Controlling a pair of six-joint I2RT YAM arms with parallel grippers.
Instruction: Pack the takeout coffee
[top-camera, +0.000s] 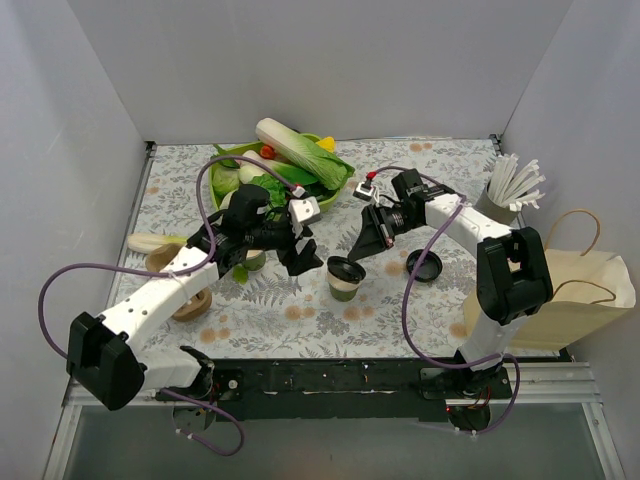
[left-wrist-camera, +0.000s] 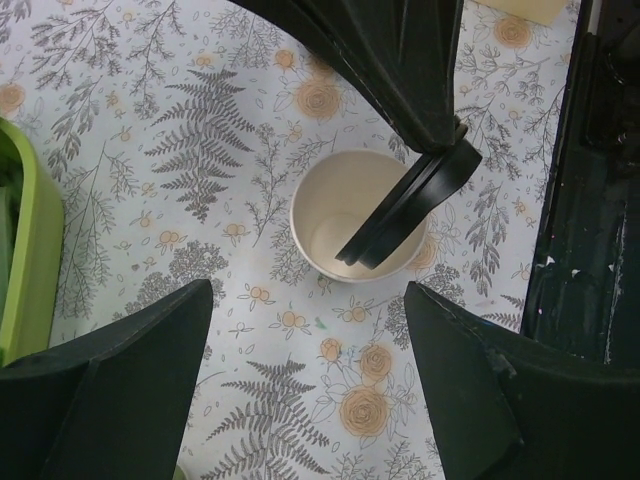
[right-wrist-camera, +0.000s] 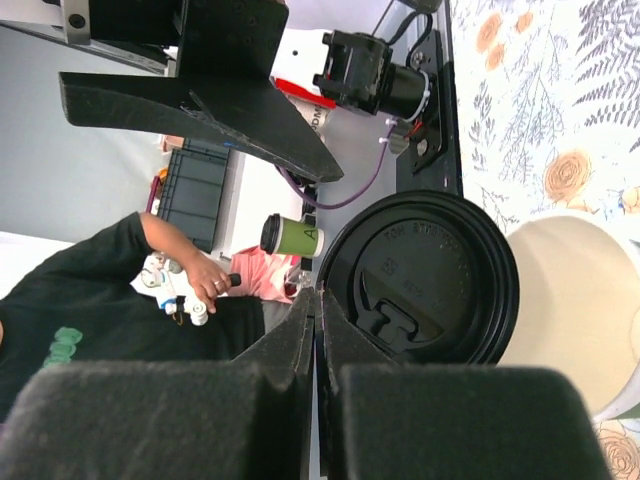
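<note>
The takeout coffee cup (top-camera: 343, 288) is a small green paper cup standing at the table's middle. It is cream-white inside in the left wrist view (left-wrist-camera: 335, 225) and the right wrist view (right-wrist-camera: 580, 300). My right gripper (top-camera: 355, 255) is shut on the rim of a black lid (top-camera: 346, 268) and holds it tilted above the cup's mouth. The lid shows in the left wrist view (left-wrist-camera: 405, 210) and the right wrist view (right-wrist-camera: 425, 275), gripped at the jaws (right-wrist-camera: 318, 300). My left gripper (top-camera: 303, 258) is open and empty just left of the cup, its fingers (left-wrist-camera: 120, 380) wide apart.
A second black lid (top-camera: 424, 265) lies right of the cup. Another green cup (top-camera: 254, 262) stands under the left arm. A green tray of vegetables (top-camera: 335, 160) is at the back. A grey cup of white straws (top-camera: 497, 205) and a paper bag (top-camera: 570, 295) are at the right.
</note>
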